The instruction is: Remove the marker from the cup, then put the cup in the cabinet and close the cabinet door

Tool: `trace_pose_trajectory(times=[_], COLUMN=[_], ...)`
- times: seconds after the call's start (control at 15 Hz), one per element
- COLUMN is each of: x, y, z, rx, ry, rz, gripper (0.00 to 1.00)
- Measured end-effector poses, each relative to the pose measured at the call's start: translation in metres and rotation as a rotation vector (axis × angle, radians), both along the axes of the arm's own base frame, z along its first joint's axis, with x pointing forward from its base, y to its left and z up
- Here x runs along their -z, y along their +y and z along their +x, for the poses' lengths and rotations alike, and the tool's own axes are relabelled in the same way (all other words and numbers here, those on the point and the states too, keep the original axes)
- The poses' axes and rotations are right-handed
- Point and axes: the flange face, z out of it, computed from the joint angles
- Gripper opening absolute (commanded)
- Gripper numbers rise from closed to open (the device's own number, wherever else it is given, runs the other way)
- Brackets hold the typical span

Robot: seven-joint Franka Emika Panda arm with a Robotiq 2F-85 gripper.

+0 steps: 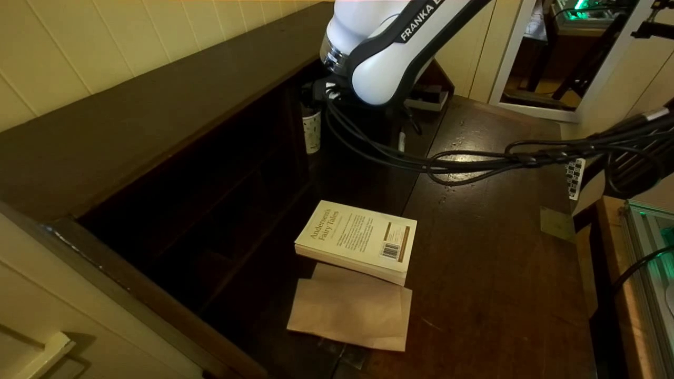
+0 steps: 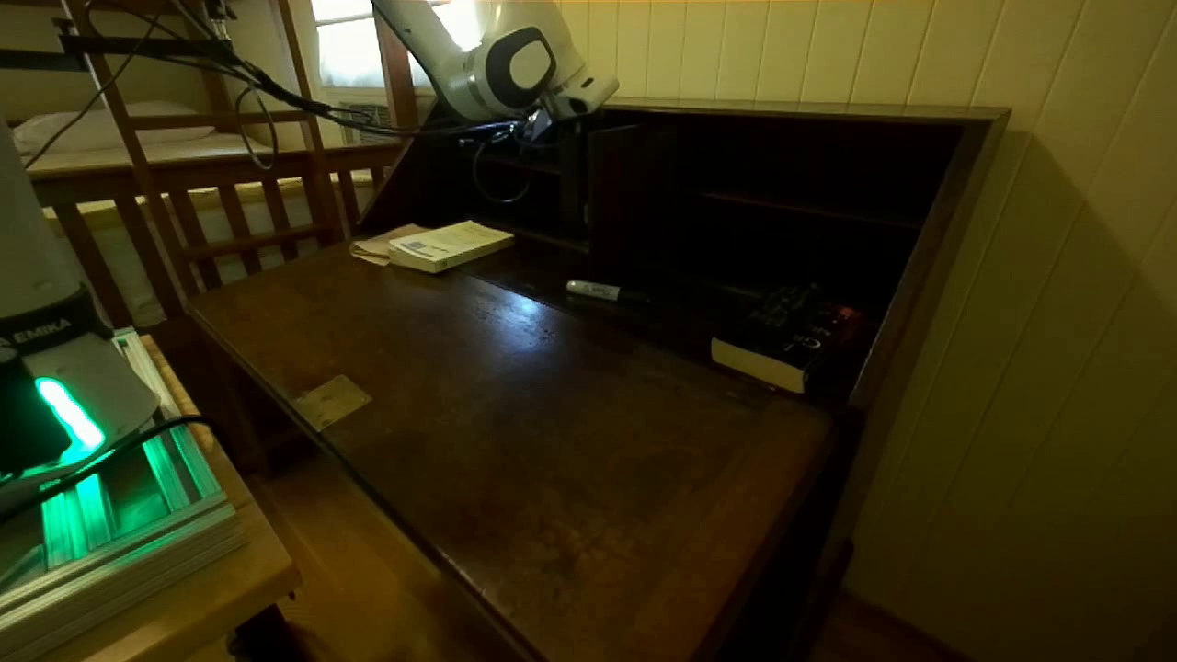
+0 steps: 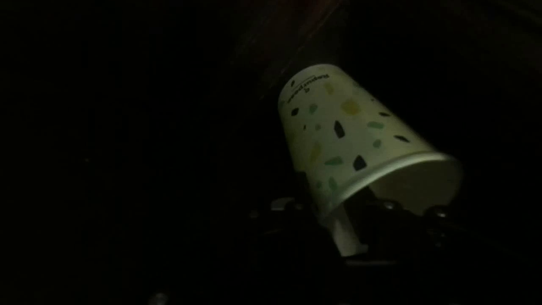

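The white patterned cup (image 1: pixel 311 132) stands roughly upright at the dark cabinet (image 1: pixel 174 95) compartments. It fills the middle of the wrist view (image 3: pixel 343 123), and it is hidden in an exterior view behind the cabinet's open door (image 2: pixel 628 198). My gripper (image 1: pixel 316 100) is over its rim. In the wrist view the gripper (image 3: pixel 338 212) has one finger outside the cup wall and one inside, close together on the rim. A pale strip shows between the fingers; I cannot tell what it is. The marker (image 2: pixel 593 291) lies on the desk, pale with a dark end, also here (image 1: pixel 402 141).
A white book (image 1: pixel 358 239) and brown paper (image 1: pixel 350 316) lie on the desk. A black book (image 2: pixel 782 345) lies at the far end of the cabinet front. Loose cables (image 1: pixel 447 167) hang from the arm over the desk. The wrist view is very dark.
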Motion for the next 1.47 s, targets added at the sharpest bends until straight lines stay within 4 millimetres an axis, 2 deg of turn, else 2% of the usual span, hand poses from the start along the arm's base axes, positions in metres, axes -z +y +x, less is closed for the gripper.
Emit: trace_pose_trajectory(times=[0.4, 0.6, 0.67, 0.8, 0.87, 0.93, 1.2, 1.27, 1.4, 1.47], x=[-0.005, 0.000, 0.001, 0.002, 0.001, 0.000, 0.001, 0.003, 0.004, 0.003], y=[0.003, 0.007, 0.009, 0.012, 0.012, 0.012, 0.012, 0.012, 0.013, 0.013], z=[0.002, 0.002, 0.002, 0.002, 0.002, 0.002, -0.003, -0.005, -0.009, -0.011], rx=[-0.007, -0.014, -0.017, -0.021, -0.024, -0.028, -0.049, -0.058, -0.075, -0.083], ry=[-0.039, -0.034, -0.032, -0.033, -0.039, -0.050, -0.086, -0.090, -0.099, -0.108], rz=[0.000, 0.003, 0.005, 0.006, 0.004, 0.000, -0.030, -0.042, -0.066, -0.079], gripper=[1.00, 1.00, 0.77, 0.73, 0.74, 0.87, 0.98, 1.00, 0.94, 0.96])
